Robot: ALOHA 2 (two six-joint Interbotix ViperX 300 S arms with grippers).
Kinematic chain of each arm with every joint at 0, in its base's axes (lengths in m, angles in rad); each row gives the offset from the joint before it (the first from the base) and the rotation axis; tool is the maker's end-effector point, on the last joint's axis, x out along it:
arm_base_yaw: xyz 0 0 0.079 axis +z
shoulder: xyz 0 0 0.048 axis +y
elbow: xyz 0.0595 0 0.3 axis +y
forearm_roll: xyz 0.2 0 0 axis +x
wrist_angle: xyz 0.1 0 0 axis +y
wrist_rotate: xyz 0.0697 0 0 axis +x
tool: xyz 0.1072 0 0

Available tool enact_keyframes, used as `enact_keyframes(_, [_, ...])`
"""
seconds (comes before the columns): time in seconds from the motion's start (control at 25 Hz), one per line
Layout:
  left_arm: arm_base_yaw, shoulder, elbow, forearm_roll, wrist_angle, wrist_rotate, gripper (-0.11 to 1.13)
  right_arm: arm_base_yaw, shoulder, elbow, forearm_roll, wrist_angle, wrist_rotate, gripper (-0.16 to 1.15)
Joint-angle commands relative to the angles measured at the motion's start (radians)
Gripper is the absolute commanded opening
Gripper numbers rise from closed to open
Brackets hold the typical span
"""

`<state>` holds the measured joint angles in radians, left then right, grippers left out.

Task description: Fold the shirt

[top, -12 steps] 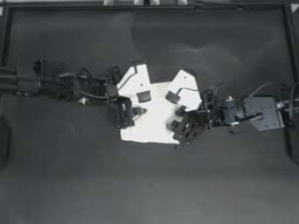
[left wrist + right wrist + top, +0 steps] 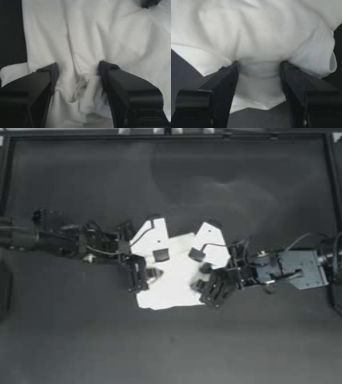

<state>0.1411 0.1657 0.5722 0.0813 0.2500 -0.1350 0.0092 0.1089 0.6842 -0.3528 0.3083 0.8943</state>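
Observation:
The white shirt (image 2: 175,280) lies crumpled in a small patch at the middle of the dark table. At the patch's left edge my left gripper (image 2: 138,274) has a bunched fold of the shirt (image 2: 100,35) loose between its open jaws (image 2: 77,83). On the lower right edge my right gripper (image 2: 212,289) is open on the shirt (image 2: 258,32), which lies loose between the two dark jaws (image 2: 259,75). A hem of the cloth hangs out past that gripper.
The table (image 2: 167,348) is bare dark cloth inside a black frame (image 2: 167,135). The left arm (image 2: 60,240) stretches in from the left, and the right arm's wrist block (image 2: 297,268) with loose cables sits at the right.
Both grippers have shifted toward the table's front edge, and the shirt's lower edge has come along with them.

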Motion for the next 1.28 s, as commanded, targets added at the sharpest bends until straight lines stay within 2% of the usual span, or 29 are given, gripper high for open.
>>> enact_keyframes(0.04, [-0.040, -0.046, 0.003, -0.017, 0.011, 0.000, 0.86, 0.035, -0.018, -0.008, 0.028, 0.006, 0.000, 0.85])
enact_keyframes(0.28, [-0.066, -0.049, -0.018, -0.020, 0.051, 0.002, 0.73, 0.066, -0.035, -0.020, 0.041, 0.029, 0.003, 0.85])
enact_keyframes(0.48, [-0.054, -0.064, -0.054, -0.011, 0.091, 0.011, 0.73, 0.061, -0.077, -0.025, 0.021, 0.043, 0.000, 0.85])
enact_keyframes(0.68, [-0.032, -0.101, -0.074, 0.021, 0.124, 0.012, 0.73, 0.043, -0.132, -0.025, -0.018, 0.061, 0.000, 0.85])
enact_keyframes(0.8, [-0.018, -0.137, -0.077, 0.040, 0.127, 0.011, 0.77, 0.032, -0.153, -0.023, -0.038, 0.061, 0.000, 0.85])
enact_keyframes(1.0, [-0.005, -0.181, -0.078, 0.072, 0.120, 0.009, 0.93, 0.018, -0.169, -0.025, -0.067, 0.061, 0.000, 0.85])
enact_keyframes(1.16, [-0.006, -0.204, -0.074, 0.084, 0.110, 0.009, 0.96, 0.008, -0.184, -0.017, -0.089, 0.058, 0.003, 0.85])
enact_keyframes(1.28, [-0.025, -0.222, -0.044, 0.084, 0.061, 0.009, 0.96, -0.003, -0.207, -0.005, -0.115, 0.049, 0.012, 0.85])
